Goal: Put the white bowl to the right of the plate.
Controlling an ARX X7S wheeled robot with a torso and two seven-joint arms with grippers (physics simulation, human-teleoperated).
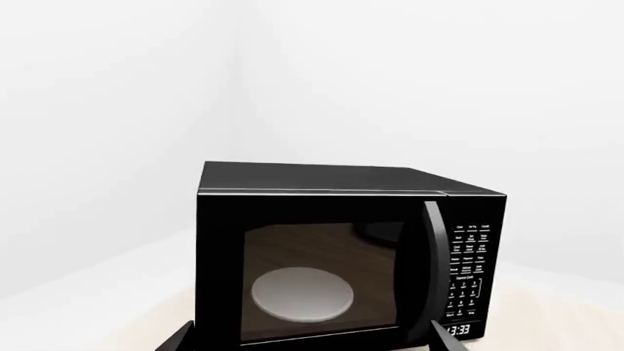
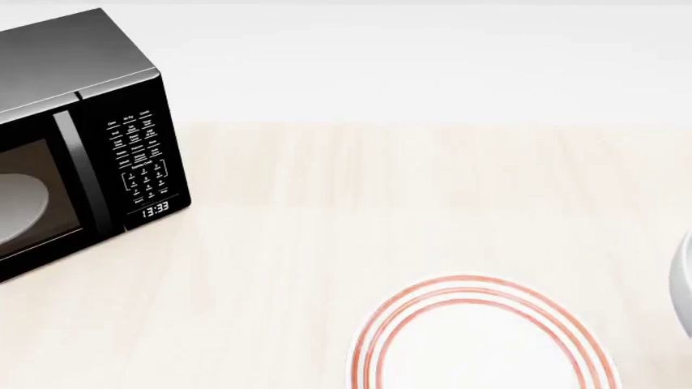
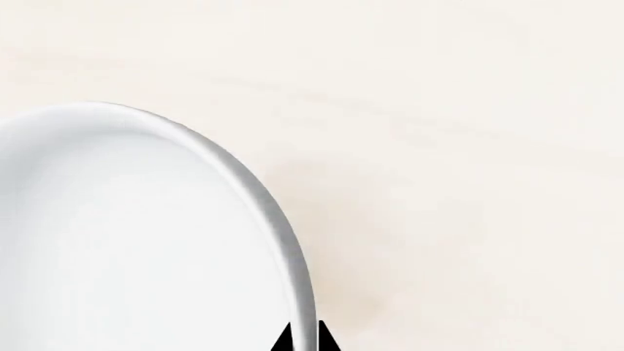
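- White and shiny, the deep round bowl [image 3: 127, 241] fills a big part of the right wrist view. It has thick walls and nothing inside.
- The two black tips of the right gripper [image 3: 303, 338] sit on each side of the bowl's rim, one inside and one outside. The gap between them is very thin and the rim fills it, so the gripper is pinching the bowl.
- In the head view only a small grey-white sliver of the bowl [image 2: 682, 284] shows, at the far right edge.
- The flat round white plate with three thin red-orange rings [image 2: 481, 340] lies on the pale wooden table [image 2: 357, 203], low in the head view. Part of it is cut off at the bottom.
- The bowl is on the right side of the plate. There is a strip of bare table between them, so they do not touch.
- I cannot tell if the bowl rests on the table or is held a bit above it.
- A black box-shaped microwave [image 2: 76, 146] stands on the table at the far left, well apart from the plate. Its small clock shows white numbers.
- A pale round dish [image 1: 302, 294] lies inside the microwave, behind the dark glass door.
- The left gripper [image 1: 312, 344] points at the microwave. Only two dark tips show, set wide apart, with nothing between them.
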